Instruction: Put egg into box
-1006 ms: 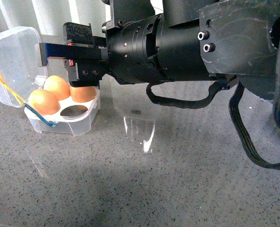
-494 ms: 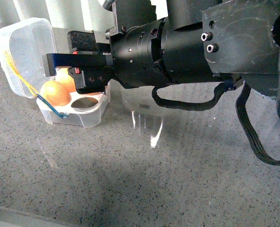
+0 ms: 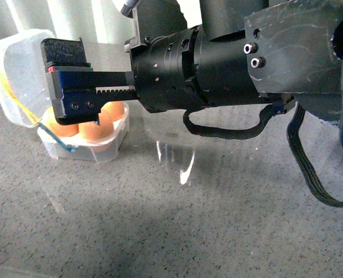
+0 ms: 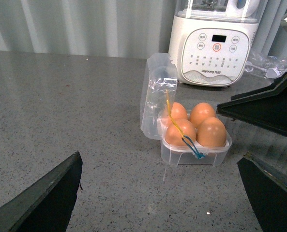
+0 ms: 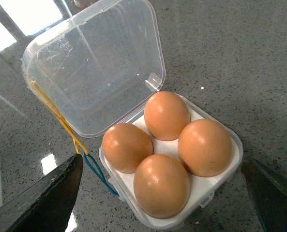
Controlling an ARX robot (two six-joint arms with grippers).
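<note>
While the box [image 5: 104, 72] lies open, each egg [image 5: 161, 183] seemingly stands upright.

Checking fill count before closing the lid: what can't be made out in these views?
- Front view: right gripper covers most of the box; only three eggs partly show, so the count is hidden here.
- Right wrist view: gripper fingers cut off by the corners.
- Left wrist view: appliance top cut by the edge; button labels too small.

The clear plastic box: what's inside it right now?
Four orange-brown eggs, one per cell of the box; its lid stands open. The eggs cover the cell bottoms, so nothing beneath them shows.
</note>
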